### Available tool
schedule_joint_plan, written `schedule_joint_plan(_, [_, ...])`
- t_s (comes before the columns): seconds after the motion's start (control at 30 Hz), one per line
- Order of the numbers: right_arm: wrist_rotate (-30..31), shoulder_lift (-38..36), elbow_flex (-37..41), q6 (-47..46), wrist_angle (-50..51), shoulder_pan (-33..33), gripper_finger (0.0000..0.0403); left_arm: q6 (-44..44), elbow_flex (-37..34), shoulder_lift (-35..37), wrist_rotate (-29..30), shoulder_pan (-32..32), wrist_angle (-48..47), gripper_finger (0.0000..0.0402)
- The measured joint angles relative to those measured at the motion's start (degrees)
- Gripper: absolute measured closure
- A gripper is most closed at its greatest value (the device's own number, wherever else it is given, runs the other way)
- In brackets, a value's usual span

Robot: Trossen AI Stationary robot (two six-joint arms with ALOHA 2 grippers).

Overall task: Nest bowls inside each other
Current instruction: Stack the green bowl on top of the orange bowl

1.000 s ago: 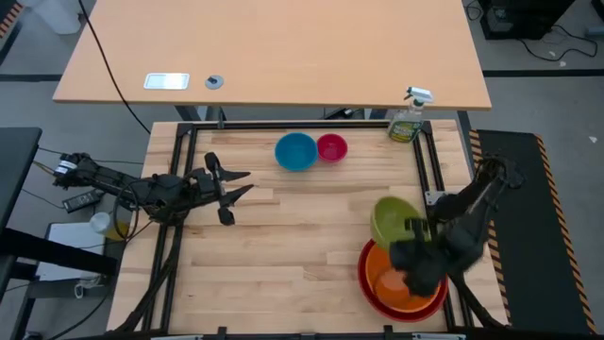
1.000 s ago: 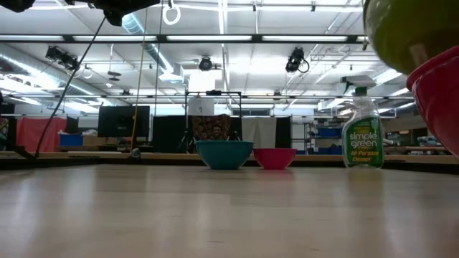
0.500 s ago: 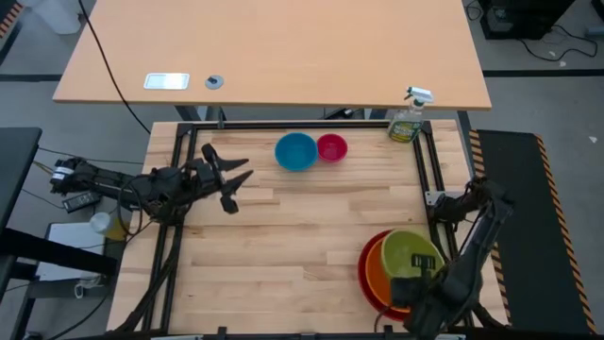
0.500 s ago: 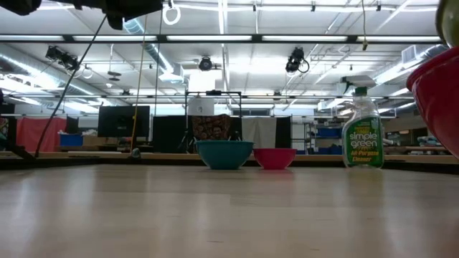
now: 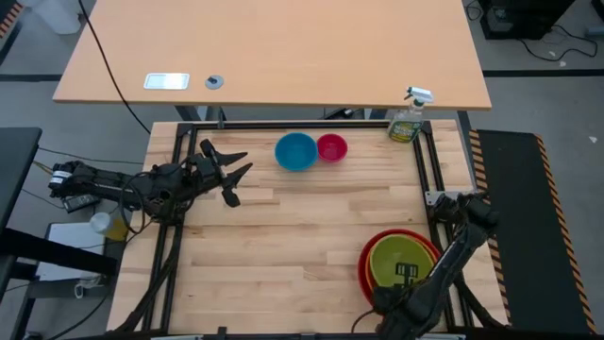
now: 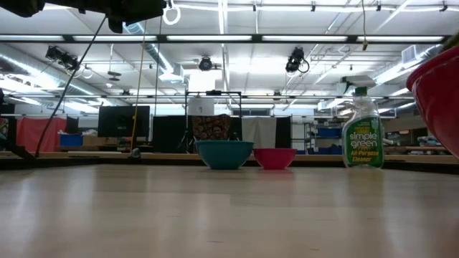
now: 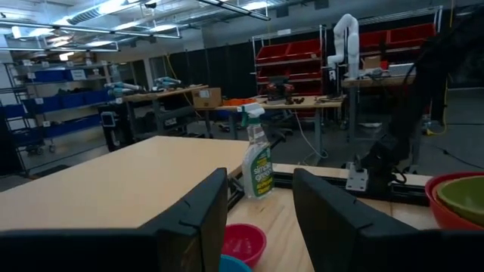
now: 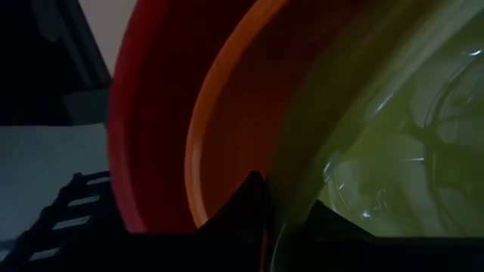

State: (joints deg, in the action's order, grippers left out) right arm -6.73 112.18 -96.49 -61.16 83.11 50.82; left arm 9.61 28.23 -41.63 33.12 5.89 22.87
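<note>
The lime green bowl (image 5: 404, 261) sits inside the orange bowl (image 5: 375, 274), and the orange one sits inside the red bowl (image 5: 366, 257) at the table's near right. My right gripper (image 5: 406, 275) points down at the green bowl's near rim and is shut on it. At the far middle of the table, the blue bowl (image 5: 295, 151) and the magenta pink bowl (image 5: 331, 147) stand side by side on their bases. My left gripper (image 5: 238, 162) hovers open above the table's left part, near the blue bowl, and touches nothing. My right gripper holds the lime green bowl by its near rim (image 8: 281, 198). One finger (image 8: 253, 200) stands outside the wall, between the green and orange bowls, and the other is inside. The fingers come from above, pointing down. The bowl rests upright in the orange bowl.
A green spray bottle (image 5: 408, 119) with a white trigger stands at the far right corner. A black metal frame (image 5: 427, 179) runs along the table's edges. A larger tan table (image 5: 283, 57) lies beyond the far edge. Bare wood spreads across the table's middle and near left.
My right gripper has carried the lime green bowl toward the near edge and down. The bowl was tilted above the stack's far rim and now sits level in the orange bowl. My left gripper has swung a little toward the far edge, still open.
</note>
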Motion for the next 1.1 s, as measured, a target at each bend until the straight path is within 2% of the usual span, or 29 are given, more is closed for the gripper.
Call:
schedule_joint_plan(0.13, [-2.9,2.5,0.0,1.6,-0.1,-0.8,0.0370,0.0,0.0,0.0,0.0,0.0,0.0,0.0248])
schedule_joint_plan(0.37, [-2.0,3.1,0.6,2.2,-2.3,-1.0,0.0358,0.0,0.0,0.0,0.0,0.0,0.0,0.0248])
schedule_joint_plan(0.7, [-2.1,3.0,0.6,2.2,-1.6,-1.8,0.0258,-0.6,0.0,0.0,0.0,0.1,-0.4,0.0248])
schedule_joint_plan(0.83, [-6.5,3.0,0.6,2.9,1.1,-2.6,0.0237,-1.7,0.0,0.0,0.0,0.1,-0.3,0.0248])
schedule_joint_plan(1.0, [-14.3,3.0,-0.6,3.8,5.8,-3.5,0.0233,-2.8,0.0,0.0,0.0,0.1,-0.4,0.0248])
schedule_joint_plan(1.1, [-15.4,2.6,-2.9,5.1,6.7,-3.9,0.0235,-3.5,0.0,0.0,0.0,0.1,-0.3,0.0248])
